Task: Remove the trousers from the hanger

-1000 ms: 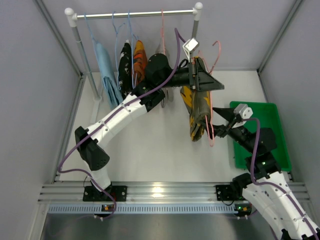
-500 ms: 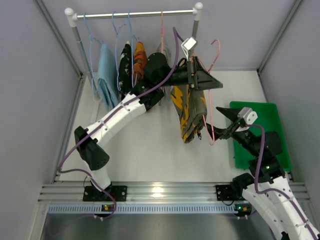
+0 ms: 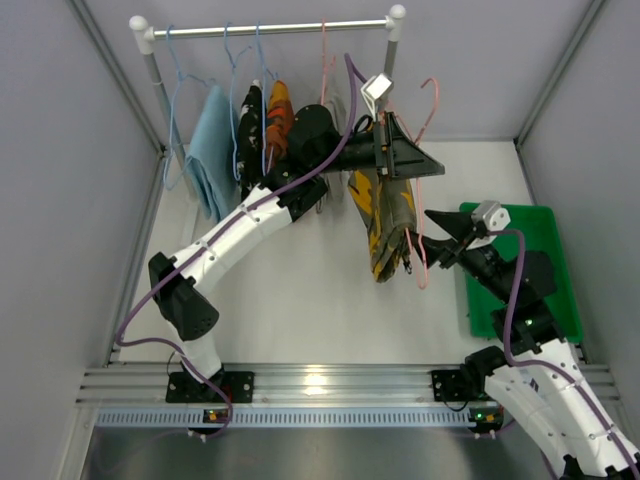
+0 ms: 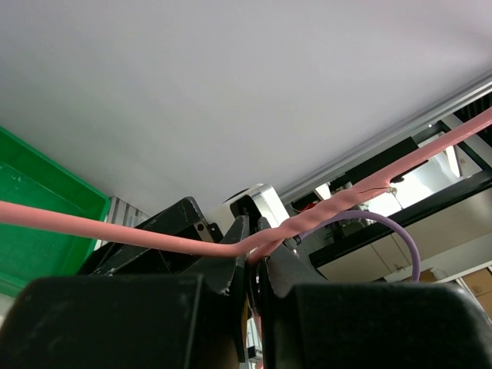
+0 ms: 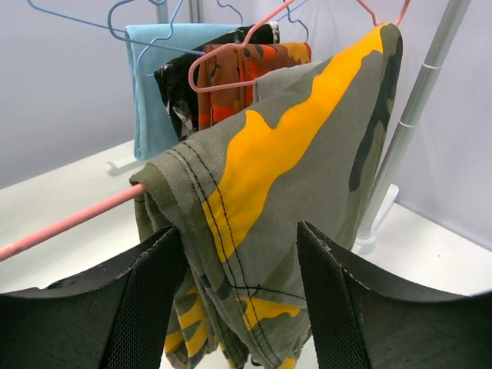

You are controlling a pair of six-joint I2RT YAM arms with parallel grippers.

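The pink wire hanger [image 3: 432, 98] hangs off the rack, held in the air by my left gripper [image 3: 404, 152]. In the left wrist view that gripper [image 4: 257, 247] is shut on the hanger's twisted neck [image 4: 338, 204]. The camouflage trousers [image 3: 385, 225] hang folded over the hanger's bottom bar. My right gripper [image 3: 430, 240] is open at the trousers' right edge. In the right wrist view its gripper [image 5: 240, 261] stands open with the trousers [image 5: 284, 161] between the two fingers [image 5: 146, 307], not clamped. The pink bar [image 5: 69, 221] sticks out to the left.
A clothes rail [image 3: 270, 28] at the back carries blue wire hangers, a light blue garment [image 3: 205, 150], an orange-and-black garment [image 3: 278, 115] and another pink hanger [image 3: 324, 60]. A green tray [image 3: 545, 250] lies at the right. The rail post [image 5: 411, 115] stands close behind the trousers.
The hanger and trousers swung left, then partly back right. My right gripper stayed close to the trousers' edge and closed partway. The light blue garment on the rail swung left.
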